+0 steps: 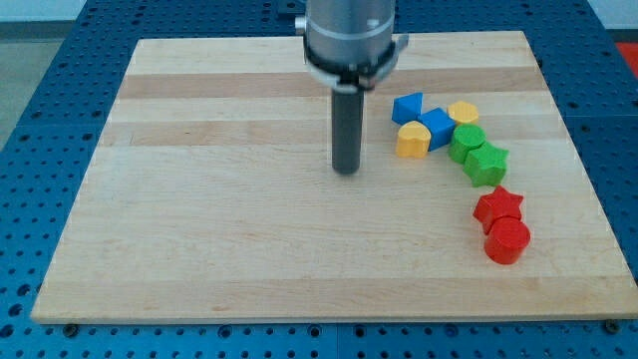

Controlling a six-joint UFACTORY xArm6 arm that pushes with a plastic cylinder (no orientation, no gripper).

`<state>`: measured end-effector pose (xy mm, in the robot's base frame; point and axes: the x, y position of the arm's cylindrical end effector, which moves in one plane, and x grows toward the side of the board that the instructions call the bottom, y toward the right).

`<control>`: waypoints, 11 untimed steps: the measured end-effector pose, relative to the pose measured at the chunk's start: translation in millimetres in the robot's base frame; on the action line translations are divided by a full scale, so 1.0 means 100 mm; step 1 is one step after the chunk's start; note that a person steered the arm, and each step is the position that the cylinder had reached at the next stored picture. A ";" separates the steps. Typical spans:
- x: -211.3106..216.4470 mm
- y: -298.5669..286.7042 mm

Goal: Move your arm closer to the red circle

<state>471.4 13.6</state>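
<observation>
The red circle (507,240) lies on the wooden board (199,219) at the view's lower right, touching a red star (497,206) just above it. My tip (346,171) rests on the board near the middle, well to the left of and above the red circle. It touches no block.
A cluster lies to the tip's right: a yellow block (412,140), two blue blocks (407,107) (437,127), a yellow hexagon (463,112), a green circle (467,142) and a green star (486,164). A blue pegboard (40,120) surrounds the board.
</observation>
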 end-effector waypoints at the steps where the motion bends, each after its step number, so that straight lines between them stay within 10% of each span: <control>1: 0.70 0.17; 3: 1.44 1.01; 11: 1.18 1.66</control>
